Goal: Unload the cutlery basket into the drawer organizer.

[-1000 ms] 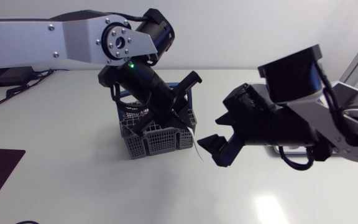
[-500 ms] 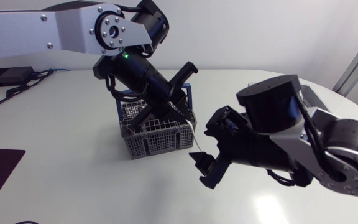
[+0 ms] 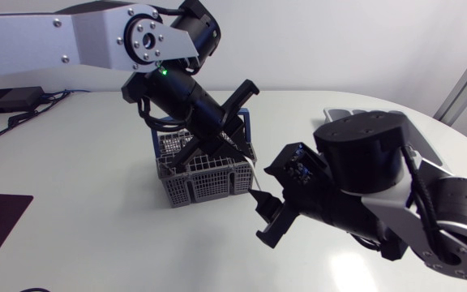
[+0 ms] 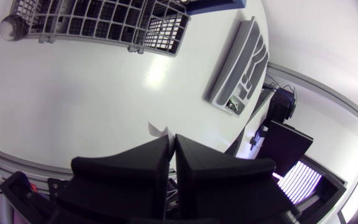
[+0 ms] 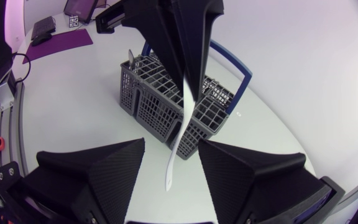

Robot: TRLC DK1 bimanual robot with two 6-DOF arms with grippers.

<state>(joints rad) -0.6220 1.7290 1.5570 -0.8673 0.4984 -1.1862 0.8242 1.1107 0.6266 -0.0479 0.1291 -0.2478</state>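
White utensil [image 5: 182,124] is clamped at its top by the left gripper [image 4: 173,138] just beside the cutlery basket [image 5: 160,99], lower end inside the released right gripper [image 5: 171,144], which should be closed squarely on it before the left is let go, drawer organizer [image 4: 241,62] well apart
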